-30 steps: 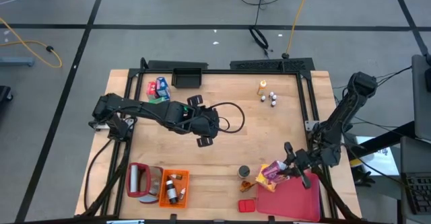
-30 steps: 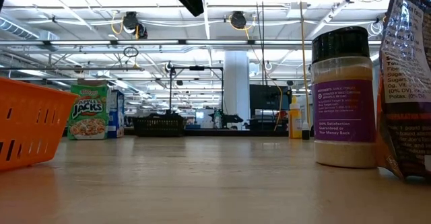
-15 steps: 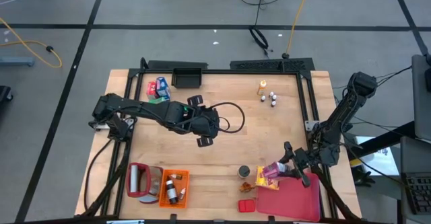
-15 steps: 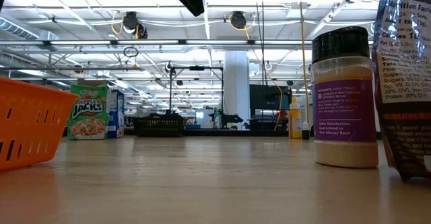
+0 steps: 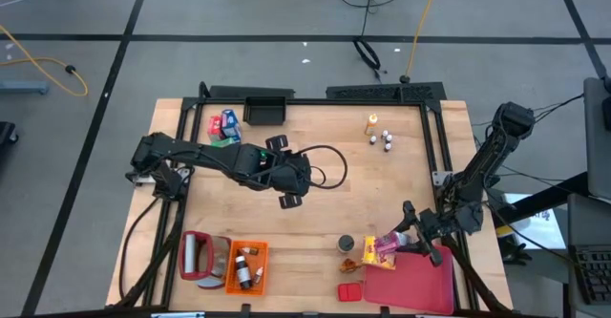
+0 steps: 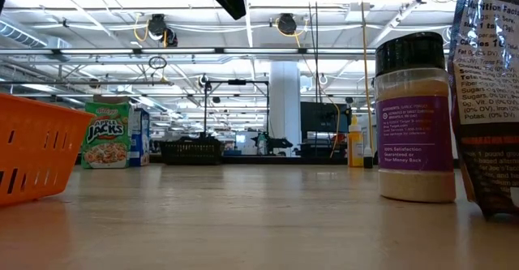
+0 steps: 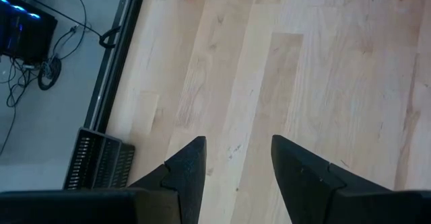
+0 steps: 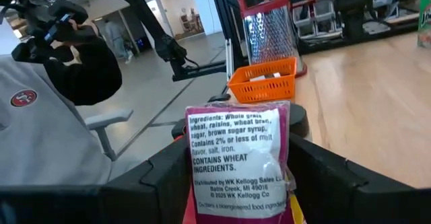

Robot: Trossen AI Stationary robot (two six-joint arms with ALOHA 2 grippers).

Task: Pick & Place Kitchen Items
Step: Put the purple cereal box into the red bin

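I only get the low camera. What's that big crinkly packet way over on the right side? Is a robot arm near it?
Observer: It's a dark brown and orange packet. It stands right in front of the right gripper, by a corner of the pink-red tray.
Operator: Where's the other arm? I can't see it!
Observer: The left gripper hangs over bare wood near the middle of the table, open, with nothing in it.
Operator: What's inside the orange basket?
Observer: From above, a few small bottles lie in the orange crate.
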